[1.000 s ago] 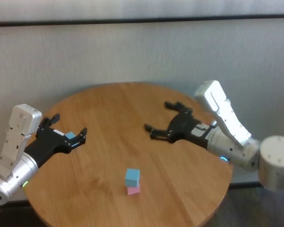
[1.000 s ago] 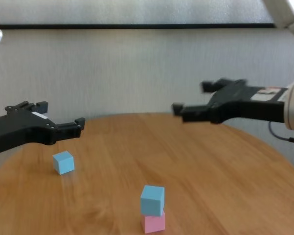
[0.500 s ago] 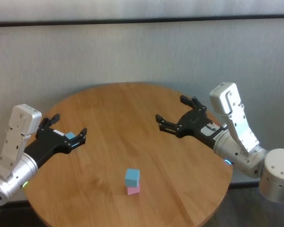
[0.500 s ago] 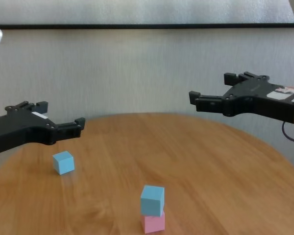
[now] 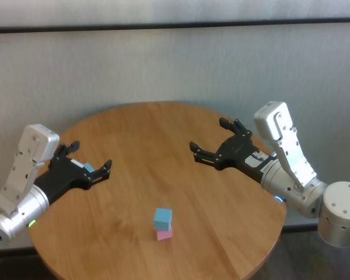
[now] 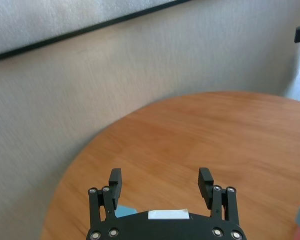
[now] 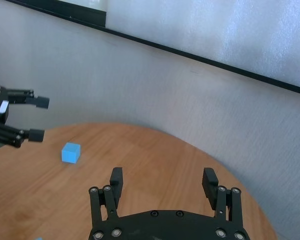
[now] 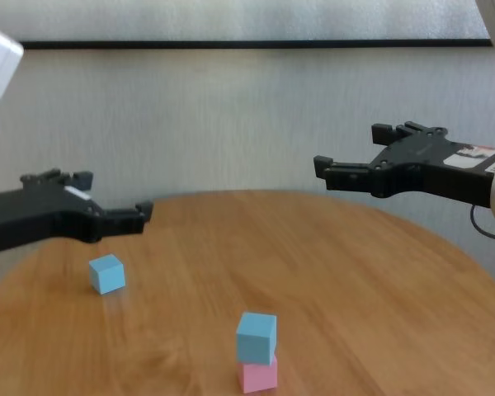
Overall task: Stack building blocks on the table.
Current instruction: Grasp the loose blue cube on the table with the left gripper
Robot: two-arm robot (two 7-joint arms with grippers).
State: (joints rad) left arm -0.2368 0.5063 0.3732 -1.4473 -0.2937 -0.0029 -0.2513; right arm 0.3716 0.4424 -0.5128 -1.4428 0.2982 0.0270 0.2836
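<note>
On the round wooden table (image 5: 157, 131), near its front, a light blue block (image 5: 163, 218) sits on top of a pink block (image 5: 164, 234); the chest view shows the same blue block (image 8: 256, 336) and pink block (image 8: 258, 376). A second light blue block (image 8: 106, 273) lies alone at the left. My left gripper (image 5: 91, 156) hovers open above and in front of it, holding nothing. In the head view the loose blue block (image 5: 88, 168) peeks out between its fingers. My right gripper (image 5: 209, 135) hangs open and empty over the table's right side, well above the top.
A grey wall (image 5: 175, 64) stands close behind the table. The table's round edge (image 5: 262, 256) falls away at the right front. Bare wood lies between the stack and the loose block.
My right gripper has drawn back to the right and away from the stack, then held still. My left arm has barely moved over the loose blue block. The blocks have not moved.
</note>
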